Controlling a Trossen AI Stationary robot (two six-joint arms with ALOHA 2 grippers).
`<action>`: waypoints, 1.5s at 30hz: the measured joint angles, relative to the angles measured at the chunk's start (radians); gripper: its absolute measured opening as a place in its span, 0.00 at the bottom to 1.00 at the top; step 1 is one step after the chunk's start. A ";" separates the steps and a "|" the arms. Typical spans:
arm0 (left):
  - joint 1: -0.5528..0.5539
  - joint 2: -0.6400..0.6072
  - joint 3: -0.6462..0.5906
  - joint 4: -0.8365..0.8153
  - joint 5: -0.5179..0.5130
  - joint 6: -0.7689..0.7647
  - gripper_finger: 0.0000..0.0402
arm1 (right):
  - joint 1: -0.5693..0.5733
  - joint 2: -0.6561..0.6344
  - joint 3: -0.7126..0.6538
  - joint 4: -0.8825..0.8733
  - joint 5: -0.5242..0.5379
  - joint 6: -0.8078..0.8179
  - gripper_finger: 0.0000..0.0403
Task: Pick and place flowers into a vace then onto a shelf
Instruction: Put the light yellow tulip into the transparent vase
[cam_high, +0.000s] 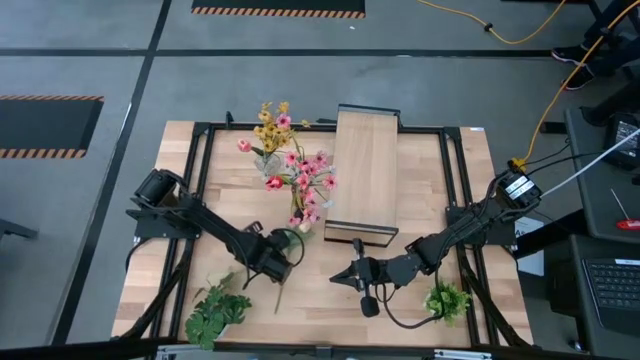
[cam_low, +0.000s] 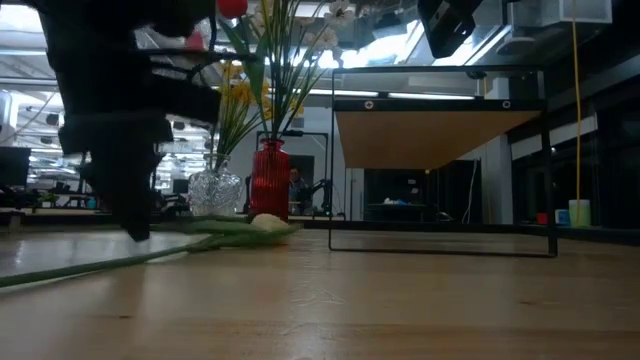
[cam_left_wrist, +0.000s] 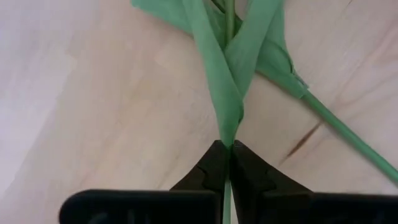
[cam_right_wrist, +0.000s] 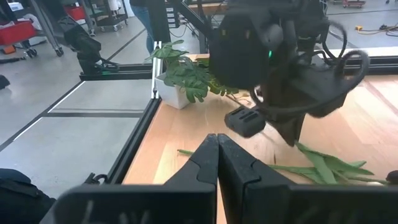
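Left gripper (cam_left_wrist: 227, 163) clamped on green leaf of flower lying flat on desk (cam_high: 320, 300), right gripper (cam_high: 337, 279) closed empty nearby.

We see two matte black jointed arms, chunky rounded housings at our shoulders, black cables looping beside the right arm, a white label on its base, a small green light on the left wrist, fingers (cam_left_wrist: 214, 168) tapering to dark wedge tips.
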 joint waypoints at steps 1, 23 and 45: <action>-0.002 -0.015 0.000 -0.010 -0.006 0.000 0.01 | 0.000 0.000 0.000 -0.001 0.000 -0.002 0.01; -0.288 -0.372 0.000 -0.021 -0.393 0.113 0.01 | -0.055 0.000 0.000 -0.001 -0.004 -0.066 0.01; -0.440 -0.375 -0.001 0.195 -0.818 0.358 0.01 | -0.060 0.000 0.000 0.012 -0.022 -0.085 0.01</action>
